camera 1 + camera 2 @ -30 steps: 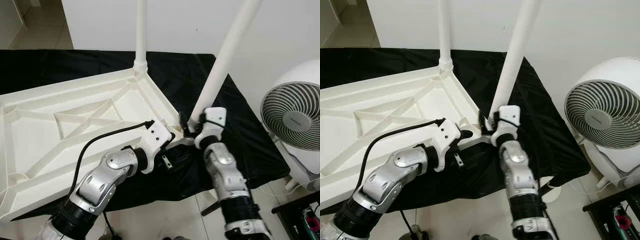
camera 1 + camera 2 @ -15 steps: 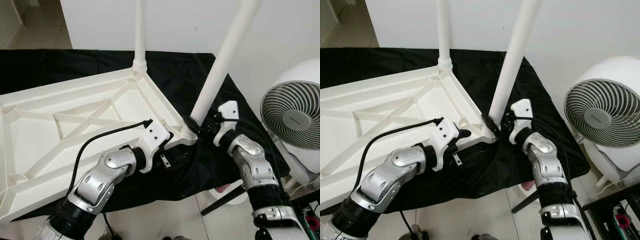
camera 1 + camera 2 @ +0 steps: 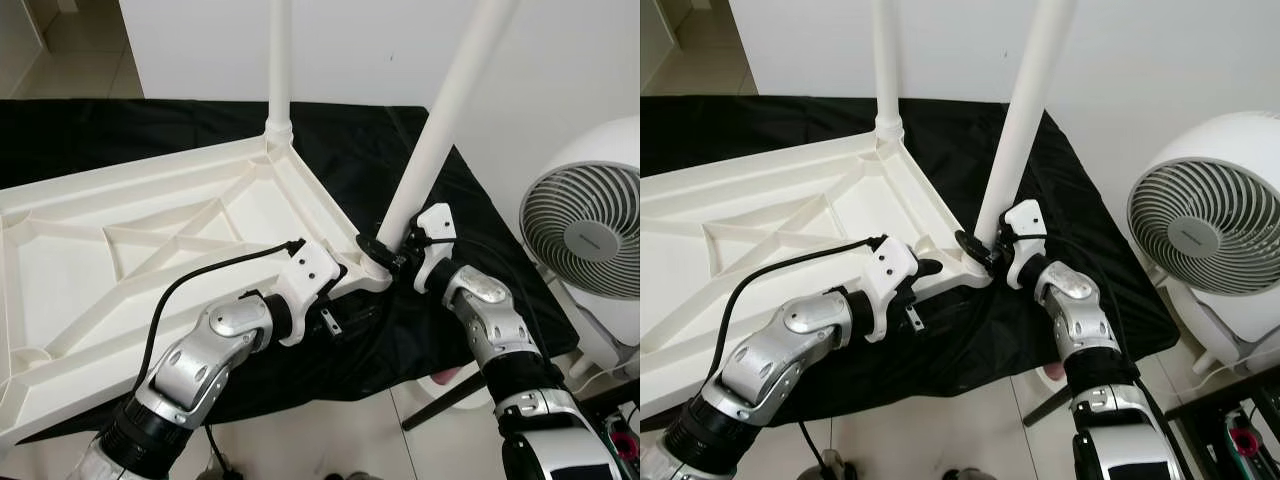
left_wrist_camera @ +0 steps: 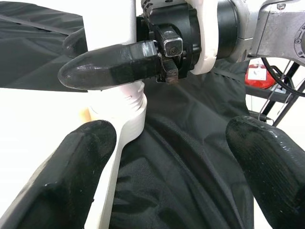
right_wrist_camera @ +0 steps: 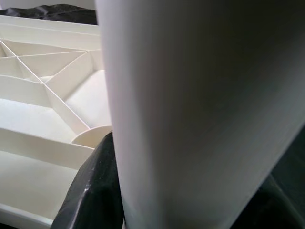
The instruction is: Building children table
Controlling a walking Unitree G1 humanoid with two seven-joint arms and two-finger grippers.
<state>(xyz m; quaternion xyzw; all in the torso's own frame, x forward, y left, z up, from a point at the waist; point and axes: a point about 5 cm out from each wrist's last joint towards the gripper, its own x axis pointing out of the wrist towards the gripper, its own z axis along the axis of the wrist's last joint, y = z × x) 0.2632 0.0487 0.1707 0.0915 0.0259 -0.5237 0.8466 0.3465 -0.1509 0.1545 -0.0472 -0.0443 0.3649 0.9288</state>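
Note:
The white plastic table top (image 3: 150, 240) lies upside down on a black cloth (image 3: 470, 290). One white leg (image 3: 280, 70) stands in its far corner. A second leg (image 3: 440, 130) leans up from the near right corner socket (image 4: 124, 114). My right gripper (image 3: 378, 250) is shut around the base of this leg, one finger (image 4: 109, 64) in front of it and one behind. The right wrist view has the leg (image 5: 200, 109) close between the fingers (image 5: 95, 191). My left gripper (image 3: 348, 275) hovers open at the same corner, one finger (image 4: 81, 157) by the rim, the other (image 4: 267, 162) over the cloth.
A white fan (image 3: 590, 230) stands on the floor to the right, close to my right arm. A white wall rises just behind the table. A red item (image 3: 455, 378) and a dark leg of the cloth-covered table are on the tiles below the cloth's edge.
My right gripper left the near side of the leg, swung out to the right, and has now come back onto the leg's base from the right. The left arm has stayed put.

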